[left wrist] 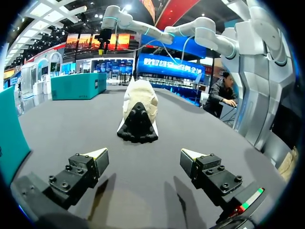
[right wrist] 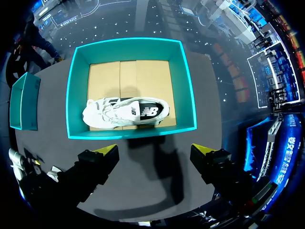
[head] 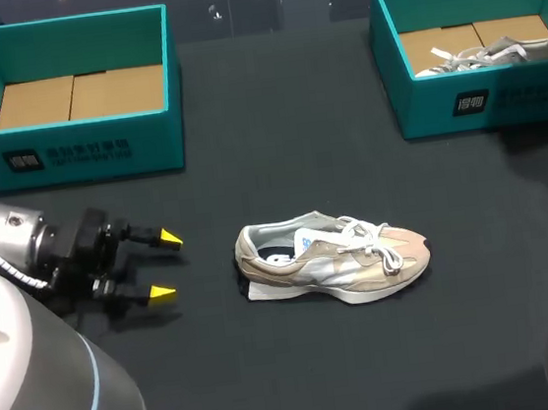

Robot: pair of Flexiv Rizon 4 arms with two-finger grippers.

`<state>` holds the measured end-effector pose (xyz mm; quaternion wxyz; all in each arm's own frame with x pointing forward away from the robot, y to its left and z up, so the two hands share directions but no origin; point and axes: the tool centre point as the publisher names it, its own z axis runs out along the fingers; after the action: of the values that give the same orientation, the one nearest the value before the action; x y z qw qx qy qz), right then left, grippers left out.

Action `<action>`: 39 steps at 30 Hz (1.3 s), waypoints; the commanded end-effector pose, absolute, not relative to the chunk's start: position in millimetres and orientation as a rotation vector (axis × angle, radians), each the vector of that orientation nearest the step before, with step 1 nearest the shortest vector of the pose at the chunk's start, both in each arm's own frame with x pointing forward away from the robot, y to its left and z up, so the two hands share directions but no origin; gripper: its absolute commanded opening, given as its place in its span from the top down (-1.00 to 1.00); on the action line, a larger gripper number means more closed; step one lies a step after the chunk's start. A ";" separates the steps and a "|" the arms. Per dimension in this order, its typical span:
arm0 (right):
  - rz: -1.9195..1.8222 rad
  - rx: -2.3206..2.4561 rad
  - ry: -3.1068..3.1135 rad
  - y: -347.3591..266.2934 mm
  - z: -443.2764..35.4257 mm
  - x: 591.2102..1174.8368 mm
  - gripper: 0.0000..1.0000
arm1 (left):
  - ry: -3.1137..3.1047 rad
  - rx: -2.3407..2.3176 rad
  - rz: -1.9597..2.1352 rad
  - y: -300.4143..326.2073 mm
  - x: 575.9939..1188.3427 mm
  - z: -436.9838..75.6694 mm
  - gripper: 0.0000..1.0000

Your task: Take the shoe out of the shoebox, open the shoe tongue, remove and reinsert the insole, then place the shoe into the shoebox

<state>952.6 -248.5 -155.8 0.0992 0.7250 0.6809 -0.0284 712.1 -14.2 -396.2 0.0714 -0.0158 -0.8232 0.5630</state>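
While both arms stand clear of the footwear, the beige and silver mesh sneaker with white laces [head: 335,262] lies on the black-covered table [head: 274,116], near the middle, outside both boxes. Its toe points toward the robot's right side and its heel toward the left gripper [head: 166,267]. The sneaker's own white midsole flares out at the heel end. The left gripper hangs low over the table, well apart from the sneaker, with its two yellow-tipped fingers spread and nothing between them. From the left wrist view, the same gripper [left wrist: 144,156] faces the sneaker's black treaded heel [left wrist: 138,112] straight ahead, with bare table between the two. The teal cardboard shoebox with a brown floor [head: 80,153] stands at the far left of the table and holds nothing visible. A second teal cardboard shoebox [head: 441,107] stands at the far right and holds a white lace-up sneaker [head: 494,53]. From the right wrist view, the right gripper [right wrist: 155,150] hangs high above the table, just beside that shoebox's long wall [right wrist: 76,95], fingers held wide apart and gripping nothing. The white sneaker [right wrist: 126,112] stands upright on its sole, lengthwise, on the box floor.
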 end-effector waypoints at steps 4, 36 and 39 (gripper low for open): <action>-0.085 2.144 2.014 -248.5 -155.8 952.8 -1.00 | -2.449 -0.055 1.706 -33.9 717.7 -403.8 -1.00; -0.085 2.144 2.014 -248.5 -155.8 952.8 -1.00 | -2.434 -0.019 1.748 -94.8 717.9 -407.2 -1.00; -0.085 2.144 2.014 -248.5 -155.8 952.8 -1.00 | -2.435 -0.014 1.750 -98.9 719.4 -407.7 -1.00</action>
<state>952.6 -248.5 -155.8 0.0992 0.7251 0.6809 -0.0283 719.1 -94.2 -406.2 0.0725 -0.0060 -0.8096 0.5825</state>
